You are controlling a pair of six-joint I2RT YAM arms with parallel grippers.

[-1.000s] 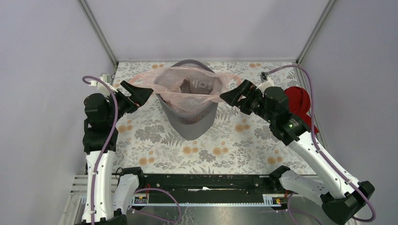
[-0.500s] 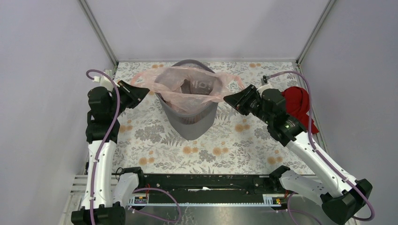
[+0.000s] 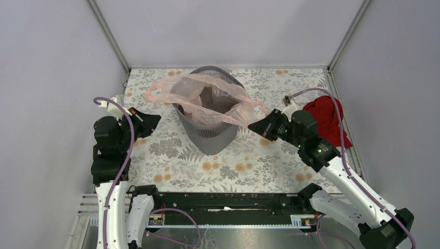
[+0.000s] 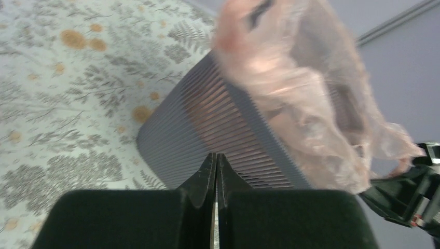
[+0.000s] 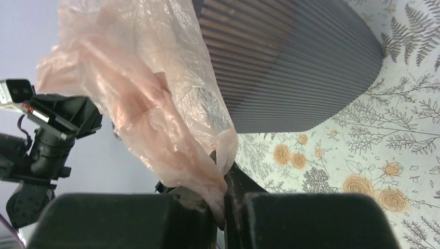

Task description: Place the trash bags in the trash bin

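The dark-grey ribbed trash bin (image 3: 210,136) stands upright mid-table. The pale-pink trash bag (image 3: 188,87) lies open over its rim, and one handle loop hangs free off the left side. My right gripper (image 3: 253,126), to the right of the bin, is shut on the bag's right edge; the wrist view shows the film (image 5: 155,104) pinched between the fingers (image 5: 236,189). My left gripper (image 3: 154,120) sits left of the bin, apart from the bag. In its own view the left gripper (image 4: 216,165) is shut with nothing in it, facing the bin wall (image 4: 207,129).
A red cloth bundle (image 3: 326,115) lies by the right wall, just behind my right arm. The floral table cover (image 3: 171,155) is walled in at the left, the right and the back. A black rail (image 3: 228,199) runs along the near edge.
Both grippers went from open to shut. The left one backed away toward the near left, empty. The right one closed on the bag's right edge and drew back toward me, stretching it.
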